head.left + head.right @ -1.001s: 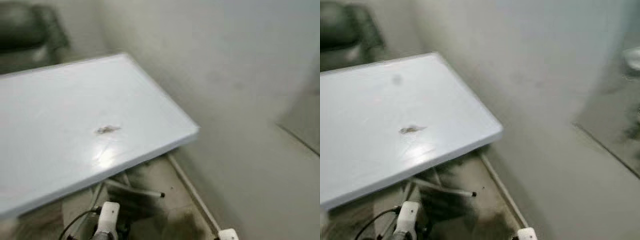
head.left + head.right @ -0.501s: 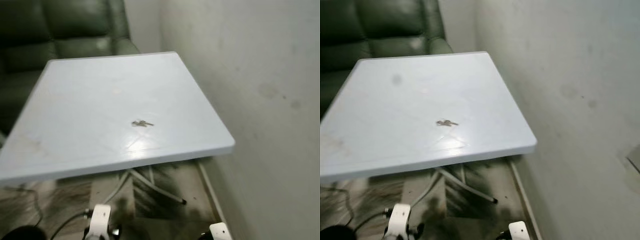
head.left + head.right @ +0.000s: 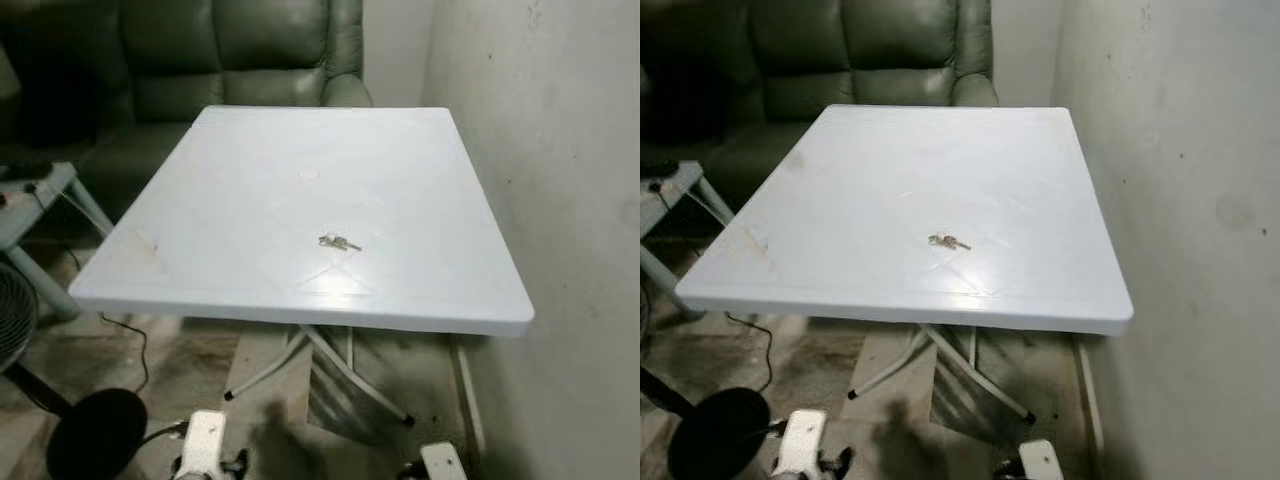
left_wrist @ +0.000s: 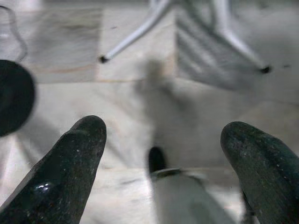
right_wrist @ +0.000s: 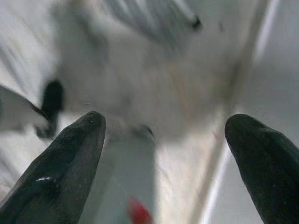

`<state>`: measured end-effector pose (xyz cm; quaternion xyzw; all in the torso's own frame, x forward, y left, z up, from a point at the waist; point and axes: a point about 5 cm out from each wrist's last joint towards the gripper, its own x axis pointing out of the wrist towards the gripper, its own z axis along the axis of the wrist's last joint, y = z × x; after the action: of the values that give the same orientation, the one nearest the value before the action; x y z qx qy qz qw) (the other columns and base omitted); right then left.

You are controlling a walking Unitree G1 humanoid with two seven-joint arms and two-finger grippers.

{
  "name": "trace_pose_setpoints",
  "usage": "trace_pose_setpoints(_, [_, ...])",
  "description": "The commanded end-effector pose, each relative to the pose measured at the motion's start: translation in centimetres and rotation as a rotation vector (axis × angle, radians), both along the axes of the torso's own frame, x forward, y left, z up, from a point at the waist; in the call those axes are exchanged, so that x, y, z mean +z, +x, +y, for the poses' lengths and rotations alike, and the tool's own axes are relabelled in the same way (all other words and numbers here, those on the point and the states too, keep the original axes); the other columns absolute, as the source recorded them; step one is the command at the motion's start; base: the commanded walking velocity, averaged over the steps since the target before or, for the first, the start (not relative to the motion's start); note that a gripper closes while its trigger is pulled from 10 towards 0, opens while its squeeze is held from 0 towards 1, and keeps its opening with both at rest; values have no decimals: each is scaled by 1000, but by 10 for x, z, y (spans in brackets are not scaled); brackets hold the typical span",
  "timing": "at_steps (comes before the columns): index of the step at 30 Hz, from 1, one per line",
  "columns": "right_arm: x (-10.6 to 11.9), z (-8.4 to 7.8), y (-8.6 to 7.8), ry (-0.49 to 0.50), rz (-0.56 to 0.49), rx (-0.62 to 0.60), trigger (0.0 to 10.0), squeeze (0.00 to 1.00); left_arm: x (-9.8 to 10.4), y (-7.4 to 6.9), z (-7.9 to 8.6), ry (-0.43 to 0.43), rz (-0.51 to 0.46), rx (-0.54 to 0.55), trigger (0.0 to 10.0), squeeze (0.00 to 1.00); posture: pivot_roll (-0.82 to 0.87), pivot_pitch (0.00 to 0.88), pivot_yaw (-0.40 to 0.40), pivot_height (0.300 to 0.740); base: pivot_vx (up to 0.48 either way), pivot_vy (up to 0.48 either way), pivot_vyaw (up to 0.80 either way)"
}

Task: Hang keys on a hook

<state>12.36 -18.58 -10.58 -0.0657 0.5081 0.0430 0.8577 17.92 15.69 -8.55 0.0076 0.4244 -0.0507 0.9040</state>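
A small bunch of keys (image 3: 339, 242) lies flat near the middle of the white square table (image 3: 250, 210), a little toward its front edge. Both arms hang low below the table's front edge, well short of the keys. In the left wrist view my left gripper (image 4: 163, 163) points down at the floor, its two black fingers wide apart and nothing between them. My right gripper (image 5: 163, 163) also hangs open over the floor beside the wall, blurred.
A dark green leather sofa (image 3: 240, 60) stands behind the table. A pale wall (image 3: 560, 150) runs close along the table's right side. A small stool (image 3: 40, 200), a cable and a round black base (image 3: 95, 440) sit on the floor at the left. Folding table legs (image 3: 330, 360) spread underneath.
The camera has swung left, so the table now sits square in front of me with the sofa behind it. The keys have not moved on the table.
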Motion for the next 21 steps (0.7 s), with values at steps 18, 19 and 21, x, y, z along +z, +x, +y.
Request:
trace_pose_setpoints(18, [-1, 5, 1, 10, 6, -2, 10000, 0, 1, 0, 13, 28, 3, 11, 10000, 0, -10, 0, 17, 740, 0, 0, 0])
trace_pose_setpoints(19, [-1, 5, 1, 10, 8, -2, 10000, 0, 1, 0, 13, 29, 3, 9, 10000, 0, -10, 0, 17, 740, 0, 0, 0])
trace_pose_setpoints(21, [-1, 5, 0, 9, 10, -2, 10000, 0, 1, 0, 13, 30, 3, 8, 10000, 0, -9, 0, 17, 740, 0, 0, 0])
